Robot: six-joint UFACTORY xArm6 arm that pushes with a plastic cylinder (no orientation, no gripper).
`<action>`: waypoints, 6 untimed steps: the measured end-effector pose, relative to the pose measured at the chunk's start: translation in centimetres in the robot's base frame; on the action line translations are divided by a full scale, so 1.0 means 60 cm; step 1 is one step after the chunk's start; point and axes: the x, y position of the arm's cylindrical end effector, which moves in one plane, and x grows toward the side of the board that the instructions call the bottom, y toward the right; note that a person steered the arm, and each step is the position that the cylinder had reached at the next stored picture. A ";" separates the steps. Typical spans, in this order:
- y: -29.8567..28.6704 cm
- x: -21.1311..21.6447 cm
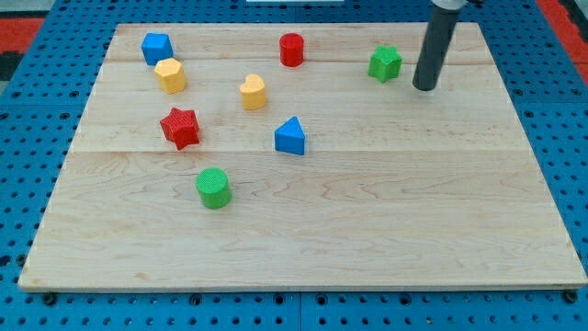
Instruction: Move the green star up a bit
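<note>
Camera view: green star (pixel 385 62) near the board's top right part, just left of my tip (pixel 424 87) and slightly higher in the view; a small gap between them, no contact. No fingers here to release or clench, only a bare rod, holding nothing. Red cylinder (pixel 291 49) well to the star's left along the top; yellow heart (pixel 253 91) and blue triangle (pixel 290 136) lower and further left; green cylinder (pixel 213 188), red star (pixel 180 127), yellow block (pixel 170 74) and blue block (pixel 156 47) far off on the view's left. Wooden board (pixel 367 230) bare around the star's lower side.

Likely best: bring my tip round to just below the star, centred under it, then push straight toward the view's top. Short stroke only, since little board remains above. Off-centre contact probably spins the star or sends it sideways.
</note>
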 end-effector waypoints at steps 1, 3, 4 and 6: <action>-0.022 0.000; -0.040 0.001; -0.052 0.008; -0.116 0.002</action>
